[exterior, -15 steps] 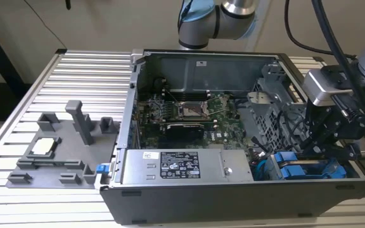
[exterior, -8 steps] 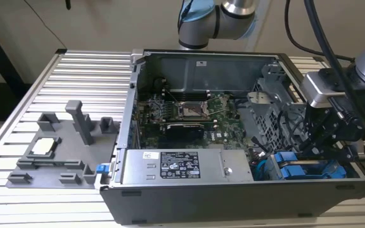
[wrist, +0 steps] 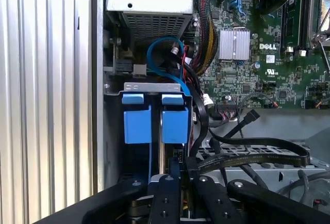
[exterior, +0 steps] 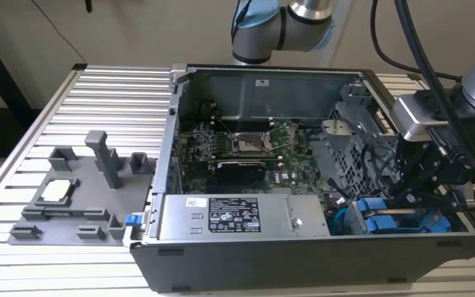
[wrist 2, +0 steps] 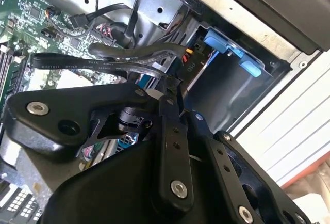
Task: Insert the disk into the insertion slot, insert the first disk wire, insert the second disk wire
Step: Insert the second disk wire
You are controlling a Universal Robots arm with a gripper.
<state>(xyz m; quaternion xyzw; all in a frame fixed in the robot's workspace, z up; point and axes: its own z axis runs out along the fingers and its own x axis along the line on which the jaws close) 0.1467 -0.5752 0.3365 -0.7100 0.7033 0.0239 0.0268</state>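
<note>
hanging over the drive cage point(exterior: 361, 142) at the exterior view's right, the gripper point(exterior: 415, 195) is lowered into the open computer case point(exterior: 303, 260). two blue-framed drive units are seen seated side by side in the cage, the disk point(wrist: 175, 123) among them; which of the two it is cannot be told for sure, the one nearer the cables being taken here. the insertion slot point(wrist: 154, 87) is thus occupied. in the first wrist view the black linkage is seen just beside the blue frames, and a black flat cable point(wrist: 258, 159) runs to the fingertips, which hold its end. the fingers are nearly closed. a grey fixture tray point(exterior: 72, 198) lies on the slatted table point(exterior: 23, 260).
</note>
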